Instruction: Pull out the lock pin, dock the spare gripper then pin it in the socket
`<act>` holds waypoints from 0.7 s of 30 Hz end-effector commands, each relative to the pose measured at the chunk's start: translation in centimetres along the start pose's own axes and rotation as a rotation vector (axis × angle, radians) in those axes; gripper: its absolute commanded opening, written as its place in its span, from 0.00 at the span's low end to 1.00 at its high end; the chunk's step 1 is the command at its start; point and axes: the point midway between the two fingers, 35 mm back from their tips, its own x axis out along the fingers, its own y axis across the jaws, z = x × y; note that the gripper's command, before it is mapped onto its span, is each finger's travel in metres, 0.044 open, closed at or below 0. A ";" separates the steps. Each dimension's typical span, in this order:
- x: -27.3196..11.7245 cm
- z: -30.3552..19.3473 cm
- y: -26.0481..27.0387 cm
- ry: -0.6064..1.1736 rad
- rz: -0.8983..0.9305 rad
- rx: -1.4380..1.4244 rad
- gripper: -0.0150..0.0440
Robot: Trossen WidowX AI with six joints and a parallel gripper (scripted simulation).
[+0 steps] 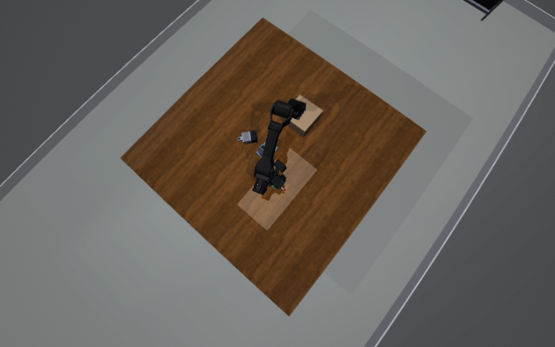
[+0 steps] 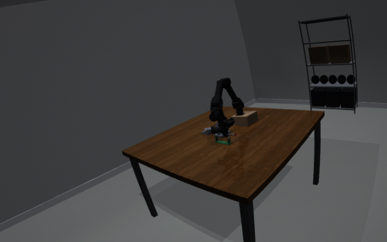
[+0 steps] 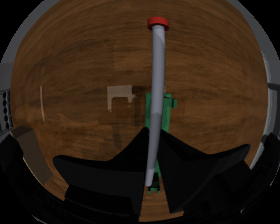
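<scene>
In wrist view, the gripper (image 1: 279, 181) (image 2: 226, 134) (image 3: 151, 131) pinches the pin (image 1: 283, 189) (image 2: 231, 134) (image 3: 158, 70), head at twelve o'clock, probably fetching it; next needs straight lift.

The black parallel-jaw gripper (image 1: 279, 182) (image 2: 226, 134) (image 3: 151, 131) has its 2 fingers closed on a grey cylindrical pin (image 3: 157, 75) with a red round head (image 2: 234, 134) (image 3: 158, 23). The pin sticks out past the fingertips, blocking the way there. Beneath, a low green stand (image 2: 223, 142) (image 3: 148, 107) with small uprights limits downward room. Behind, the grey-blue angular mount (image 1: 262, 151) lies partly under the black jointed arm (image 1: 270, 143) (image 2: 218, 92), which covers it from above. A silver-and-black blocky spare gripper (image 1: 247, 137) (image 2: 207, 131) stands beside that spot. Sideways room opens over the brown wooden table (image 1: 344, 176) (image 2: 178, 163) (image 3: 216, 60), beyond the red head.
</scene>
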 end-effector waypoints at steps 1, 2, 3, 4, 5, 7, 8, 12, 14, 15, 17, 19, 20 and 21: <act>0.0 0.0 0.0 0.000 0.001 0.000 0.25; 0.0 0.0 0.0 0.000 0.001 0.000 0.25; 0.0 0.0 0.0 0.000 0.001 0.000 0.25; 0.0 0.0 0.0 0.000 0.001 0.000 0.25; 0.0 0.0 0.0 0.000 0.001 0.000 0.25; 0.0 -0.2 0.0 0.000 0.001 0.000 0.25; -0.2 -0.4 -0.1 0.001 0.001 0.000 0.25; -0.7 -1.6 -0.4 0.002 0.000 -0.002 0.25; -1.0 -2.2 -0.5 0.002 0.000 -0.003 0.25; -1.1 -2.4 -0.5 0.003 0.000 -0.003 0.25; -1.4 -3.0 -0.6 0.003 -0.001 -0.001 0.25; -1.6 -3.6 -0.7 0.004 -0.001 0.000 0.25; -1.8 -3.8 -0.8 0.004 -0.001 0.000 0.25; -1.9 -4.1 -0.8 0.004 -0.001 0.000 0.25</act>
